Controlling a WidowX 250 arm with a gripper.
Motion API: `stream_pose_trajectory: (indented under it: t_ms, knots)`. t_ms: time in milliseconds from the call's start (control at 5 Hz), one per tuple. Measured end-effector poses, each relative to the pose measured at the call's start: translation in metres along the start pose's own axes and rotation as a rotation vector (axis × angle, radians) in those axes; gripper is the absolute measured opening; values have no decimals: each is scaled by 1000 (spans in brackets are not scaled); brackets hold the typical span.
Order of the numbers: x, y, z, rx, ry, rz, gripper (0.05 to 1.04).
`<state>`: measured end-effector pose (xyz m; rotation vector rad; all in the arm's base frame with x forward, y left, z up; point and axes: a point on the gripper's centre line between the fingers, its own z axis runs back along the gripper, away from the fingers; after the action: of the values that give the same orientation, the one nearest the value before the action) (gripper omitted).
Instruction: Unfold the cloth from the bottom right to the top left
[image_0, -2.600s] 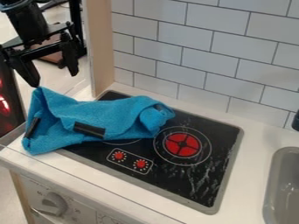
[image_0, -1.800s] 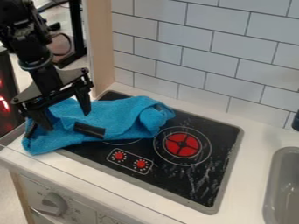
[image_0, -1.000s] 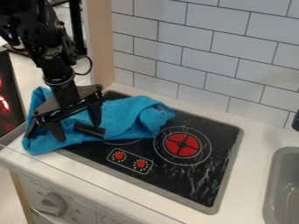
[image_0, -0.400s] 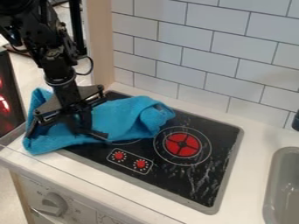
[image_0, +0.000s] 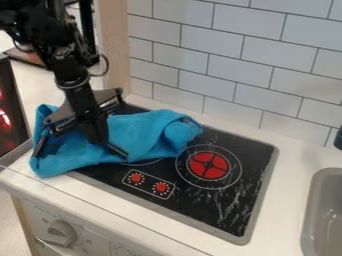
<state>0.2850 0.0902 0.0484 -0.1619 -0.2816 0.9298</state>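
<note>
Tool (image_0: 101, 140), cloth (image_0: 141, 132) shifted right; knob (image_0: 61, 233) bears markings (image_0: 87, 243).

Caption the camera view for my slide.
Black gripper pinching a rumpled blue cloth that partly covers a toy stovetop.

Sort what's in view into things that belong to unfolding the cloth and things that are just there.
For the job:
- blue cloth
- black gripper, at the cloth

Just there:
- black cooktop, partly under the cloth
- grey sink
- front knob
</note>
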Motion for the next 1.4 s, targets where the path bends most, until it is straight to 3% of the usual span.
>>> stream_pose_trajectory:
  t_ms: [400, 600, 1000, 1400]
  knots:
    - [34, -36, 26, -110, -58, 94, 48]
    - [52, -49, 21, -138, -82, 143, 48]
    - [82, -60, 3, -157, -160, 179, 48]
    - [82, -75, -22, -142, -197, 139, 70]
